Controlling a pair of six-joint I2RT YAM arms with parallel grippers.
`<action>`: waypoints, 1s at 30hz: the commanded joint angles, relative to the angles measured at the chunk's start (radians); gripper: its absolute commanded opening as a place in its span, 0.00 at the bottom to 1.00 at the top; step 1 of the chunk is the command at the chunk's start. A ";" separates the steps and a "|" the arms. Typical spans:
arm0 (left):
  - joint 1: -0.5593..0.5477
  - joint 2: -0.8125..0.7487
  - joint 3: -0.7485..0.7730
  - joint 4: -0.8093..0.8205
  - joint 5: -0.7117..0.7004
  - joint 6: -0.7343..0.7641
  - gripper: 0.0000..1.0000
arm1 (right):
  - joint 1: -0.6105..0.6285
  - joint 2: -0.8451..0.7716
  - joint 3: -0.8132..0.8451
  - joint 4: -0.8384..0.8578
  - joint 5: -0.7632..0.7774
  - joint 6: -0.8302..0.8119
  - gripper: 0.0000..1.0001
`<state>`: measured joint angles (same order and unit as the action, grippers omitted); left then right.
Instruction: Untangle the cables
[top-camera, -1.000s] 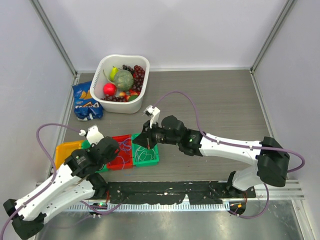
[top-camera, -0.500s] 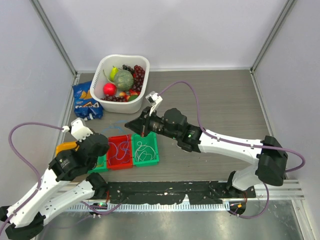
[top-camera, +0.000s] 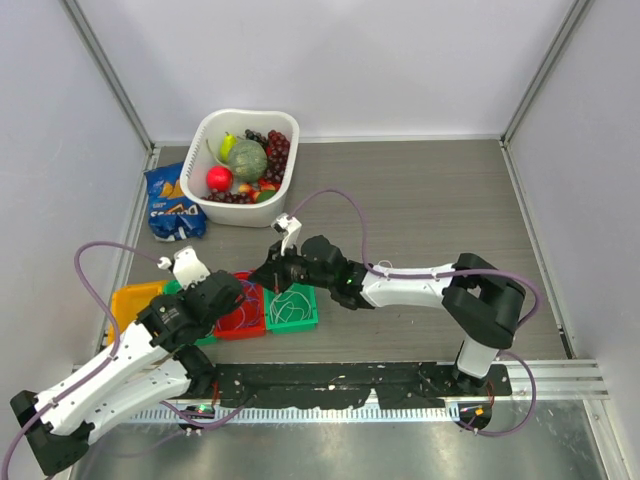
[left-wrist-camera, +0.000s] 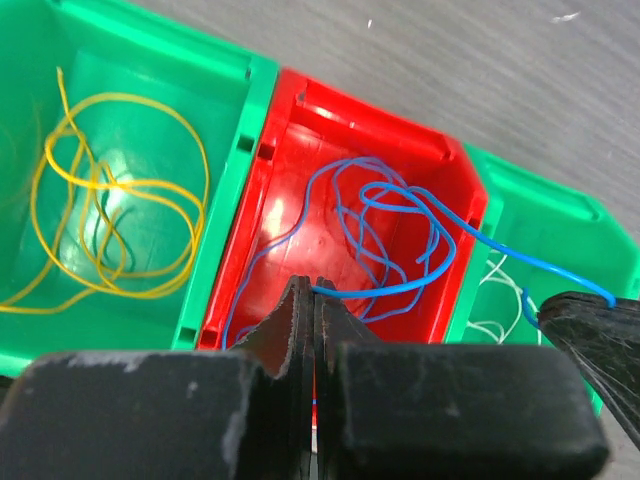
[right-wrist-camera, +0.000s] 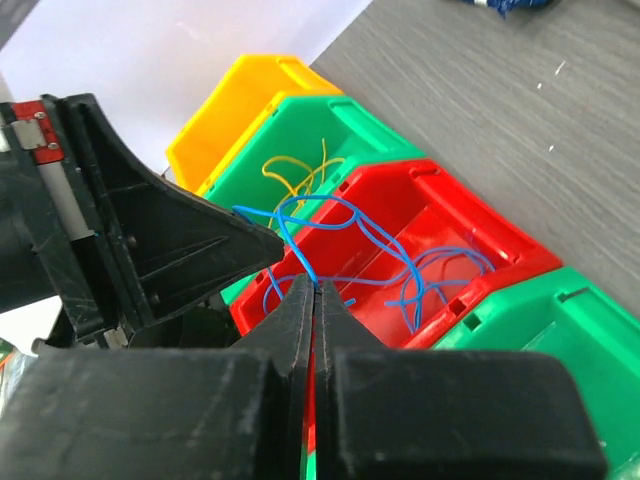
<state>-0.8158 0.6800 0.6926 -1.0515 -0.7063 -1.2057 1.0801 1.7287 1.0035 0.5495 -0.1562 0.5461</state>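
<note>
Green plastic bins (left-wrist-camera: 150, 35) flank a red plastic bin (left-wrist-camera: 370, 120) of thin blue wire (left-wrist-camera: 530, 263). Left gripper (left-wrist-camera: 313, 300) and right gripper (right-wrist-camera: 313, 290) both pinch it.

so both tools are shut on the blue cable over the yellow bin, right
No, it is the red bin, not the yellow one. The wrist views show the left tool and right tool both shut on the blue cable over it.
</note>
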 joint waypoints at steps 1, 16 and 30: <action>0.001 0.009 -0.030 -0.042 0.105 -0.159 0.00 | 0.009 -0.081 -0.006 0.005 -0.049 0.009 0.01; 0.001 -0.111 -0.065 -0.061 0.185 -0.181 0.41 | 0.044 0.018 0.145 -0.253 -0.089 0.075 0.01; 0.000 -0.454 0.128 0.005 0.150 0.161 0.71 | 0.069 0.187 0.326 -0.423 -0.103 0.086 0.02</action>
<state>-0.8158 0.2718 0.7475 -1.1183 -0.4957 -1.1984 1.1271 1.8954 1.2449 0.1795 -0.2531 0.6262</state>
